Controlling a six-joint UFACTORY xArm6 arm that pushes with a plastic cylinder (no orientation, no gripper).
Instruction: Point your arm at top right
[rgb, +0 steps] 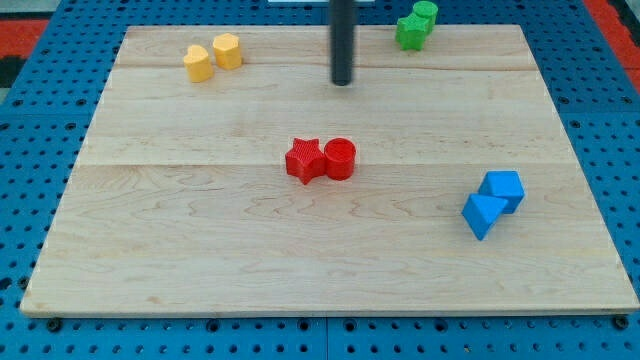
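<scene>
Through the one camera view I see the wooden tabletop (200, 240) filling most of the frame, sitting on a blue perforated base (30, 150). My rod comes straight down from the view's top edge, just right of centre, and my tip (343, 83) is moving over the upper middle of the tabletop, above bare wood, touching no block. This arm carries no pincer at all, only the rod, so there is nothing to report as apart, together or clamped.

The top right corner of the tabletop (515, 32) lies to the view's right of my tip and a little higher, well apart from it. Between my tip and that corner, close to the top edge, sit two green blocks touching each other: a green cylinder-like block (426, 13) behind, just below the frame's top, and a green star-like block (410, 32) in front of it; their exact shapes are hard to make out. They are nearer to my tip than the corner is, yet clearly apart from it.

To the view's left of my tip, near the top left, two yellow blocks stand side by side and touching: a yellow block (198, 63) and a yellow hexagonal block (227, 50).

Below my tip, near the middle, a red star block (304, 160) touches a red cylinder (340, 158) on its right.

At the lower right, a blue cube (503, 190) touches a blue wedge-like block (482, 214) just below and left of it
</scene>
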